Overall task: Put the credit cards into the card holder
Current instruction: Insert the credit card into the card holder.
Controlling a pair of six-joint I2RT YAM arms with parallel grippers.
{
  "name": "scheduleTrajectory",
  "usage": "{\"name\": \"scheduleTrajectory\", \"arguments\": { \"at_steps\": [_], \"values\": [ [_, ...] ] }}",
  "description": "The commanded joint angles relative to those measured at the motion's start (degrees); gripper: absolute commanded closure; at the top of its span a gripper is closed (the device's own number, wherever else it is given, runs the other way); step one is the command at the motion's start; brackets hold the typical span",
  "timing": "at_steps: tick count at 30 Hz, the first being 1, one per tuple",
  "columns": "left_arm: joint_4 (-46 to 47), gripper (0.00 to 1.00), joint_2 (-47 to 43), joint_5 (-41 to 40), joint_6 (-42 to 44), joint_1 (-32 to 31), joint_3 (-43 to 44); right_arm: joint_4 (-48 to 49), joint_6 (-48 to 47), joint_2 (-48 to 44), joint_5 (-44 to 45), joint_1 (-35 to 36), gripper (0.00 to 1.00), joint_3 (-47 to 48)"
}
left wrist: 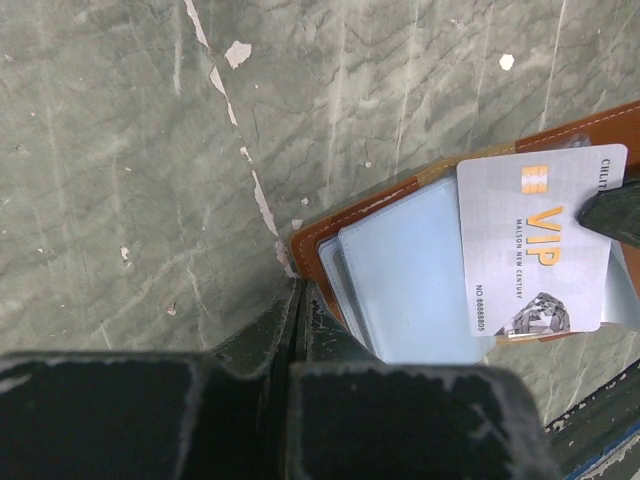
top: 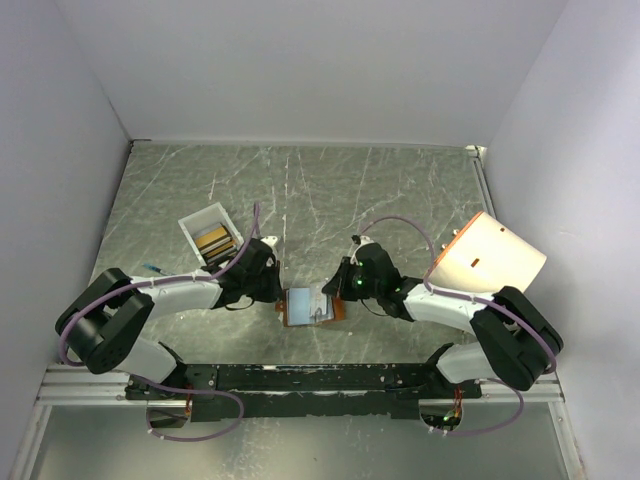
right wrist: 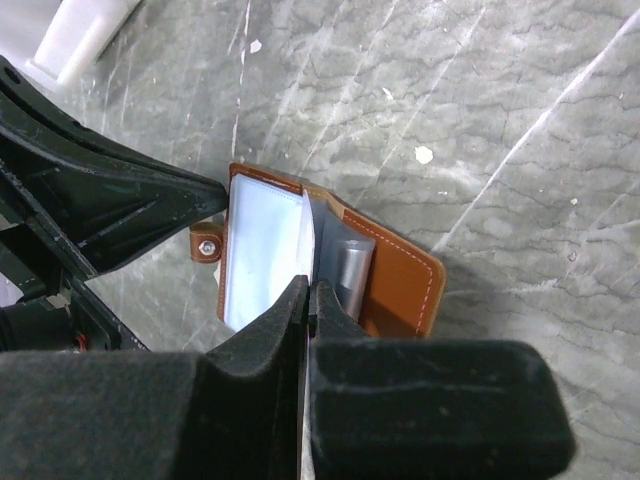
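The brown leather card holder [top: 338, 312] lies open near the table's front, its pale blue sleeves facing up. A silver credit card [left wrist: 540, 240] with gold "VIP" lettering lies over the sleeves. My right gripper [right wrist: 308, 290] is shut on that card's edge, and its dark fingertip [left wrist: 615, 215] shows at the card's right side. My left gripper [left wrist: 297, 290] is shut, its tips resting against the far left corner of the holder's brown edge [left wrist: 318, 240]. More credit cards [top: 214, 240], gold and dark, stand in the white tray [top: 190, 226].
A large cream cylinder [top: 490, 260] with an orange rim lies at the right, close to the right arm. A small blue object [top: 152, 268] lies on the marbled table behind the left arm. White walls enclose three sides.
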Motion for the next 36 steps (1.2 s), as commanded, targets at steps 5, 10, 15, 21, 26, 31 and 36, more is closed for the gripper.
{"name": "scheduleTrajectory", "arguments": {
  "at_steps": [5,10,15,21,26,31,36],
  "values": [
    [-1.6,0.93,0.4,0.2,-0.2,0.3,-2.0,-0.6,0.3,-0.9,0.4,-0.3,1.00,-2.1],
    [-1.6,0.93,0.2,0.3,-0.5,0.3,-2.2,-1.3,0.3,-0.9,0.1,-0.3,1.00,-2.4],
    [-1.1,0.93,0.3,0.4,-1.0,0.3,-2.6,-0.8,0.4,-0.6,-0.1,-0.4,1.00,-2.9],
    [-0.7,0.93,0.5,1.0,-1.5,0.3,-3.0,-0.3,0.5,0.1,-0.6,-0.3,1.00,-3.1],
    [-0.5,0.93,0.5,1.4,-1.5,0.3,-3.0,0.2,0.4,1.1,-0.9,-0.3,1.00,-3.0],
    [-0.2,0.93,0.3,1.6,-1.8,0.3,-3.3,1.3,0.4,2.3,-1.6,-0.3,1.00,-3.0],
    [-0.2,0.93,0.1,2.4,-2.0,0.3,-3.4,0.9,0.3,2.1,-1.4,-0.3,1.00,-2.9]
  ]
}}
